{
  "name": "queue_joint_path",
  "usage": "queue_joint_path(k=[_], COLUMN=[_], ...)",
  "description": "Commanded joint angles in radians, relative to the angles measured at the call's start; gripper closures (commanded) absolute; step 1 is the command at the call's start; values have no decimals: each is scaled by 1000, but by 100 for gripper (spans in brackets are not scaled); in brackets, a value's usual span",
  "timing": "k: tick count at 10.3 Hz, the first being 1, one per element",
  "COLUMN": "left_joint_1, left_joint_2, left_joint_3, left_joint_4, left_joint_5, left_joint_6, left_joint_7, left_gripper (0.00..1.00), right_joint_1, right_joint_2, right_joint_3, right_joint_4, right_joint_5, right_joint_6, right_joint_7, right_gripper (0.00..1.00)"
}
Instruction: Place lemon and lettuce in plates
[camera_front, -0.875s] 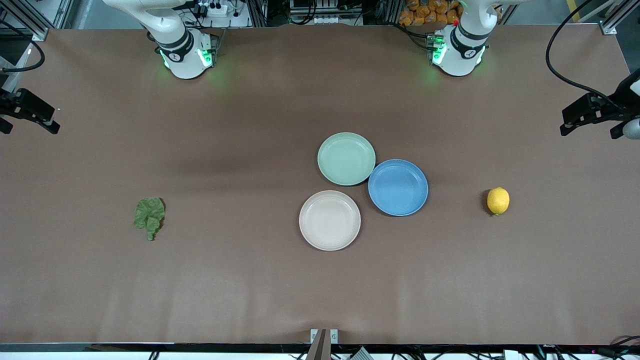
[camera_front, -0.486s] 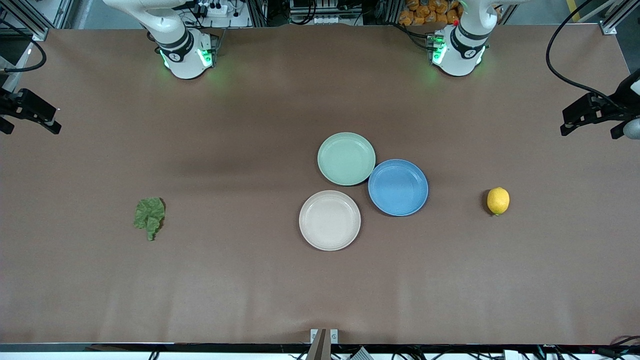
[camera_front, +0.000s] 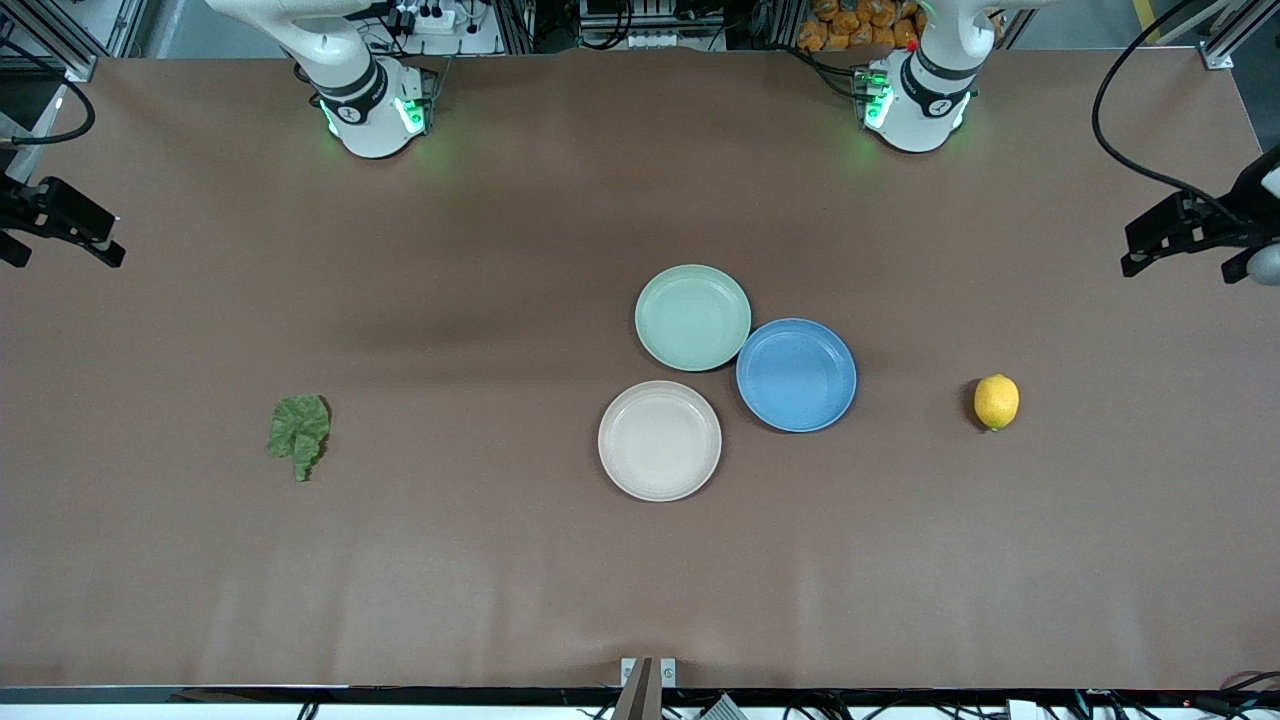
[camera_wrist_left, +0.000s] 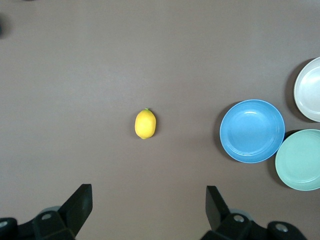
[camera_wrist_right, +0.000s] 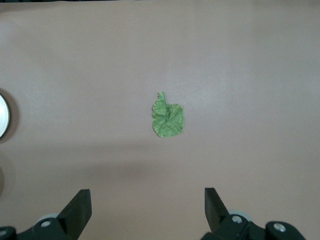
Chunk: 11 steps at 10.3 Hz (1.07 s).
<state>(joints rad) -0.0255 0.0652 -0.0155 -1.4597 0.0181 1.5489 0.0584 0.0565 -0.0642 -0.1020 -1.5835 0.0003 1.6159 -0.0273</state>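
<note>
The lemon (camera_front: 996, 401) lies on the table toward the left arm's end; it also shows in the left wrist view (camera_wrist_left: 145, 124). The lettuce (camera_front: 298, 430) lies flat toward the right arm's end and shows in the right wrist view (camera_wrist_right: 168, 120). The mint plate (camera_front: 692, 317) and the cream plate (camera_front: 659, 440) sit empty at mid-table, the cream one nearer the front camera. My left gripper (camera_wrist_left: 148, 196) is open, high above the table beside the lemon. My right gripper (camera_wrist_right: 147, 197) is open, high above the table beside the lettuce.
A blue plate (camera_front: 796, 374) sits empty, touching the mint plate on the lemon's side. Dark gripper parts show at the view's edges, the left arm's (camera_front: 1185, 225) and the right arm's (camera_front: 60, 222). A small bracket (camera_front: 647, 672) sits at the table's near edge.
Both grippers have shifted very slightly at the edges of the front view. The lemon, the lettuce and the plates have not moved.
</note>
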Motion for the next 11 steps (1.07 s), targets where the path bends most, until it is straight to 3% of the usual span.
queue_joint_path(k=[1, 6, 11], left_joint_1=[7, 10, 18], left_joint_2=[56, 70, 88], left_joint_3=[0, 2, 3], left_joint_4=[-16, -285, -387], left_joint_5=[16, 26, 29], left_joint_6=[8, 198, 286], left_joint_7=[6, 8, 8], left_gripper=[0, 0, 0], right_joint_1=[19, 16, 11], right_joint_2=[-9, -9, -8], right_joint_3=[1, -1, -1], right_joint_4=[-1, -1, -1], right_joint_5=[-14, -16, -16], right_joint_6=[-11, -10, 1], right_joint_7=[26, 24, 24], right_gripper=[0, 0, 0])
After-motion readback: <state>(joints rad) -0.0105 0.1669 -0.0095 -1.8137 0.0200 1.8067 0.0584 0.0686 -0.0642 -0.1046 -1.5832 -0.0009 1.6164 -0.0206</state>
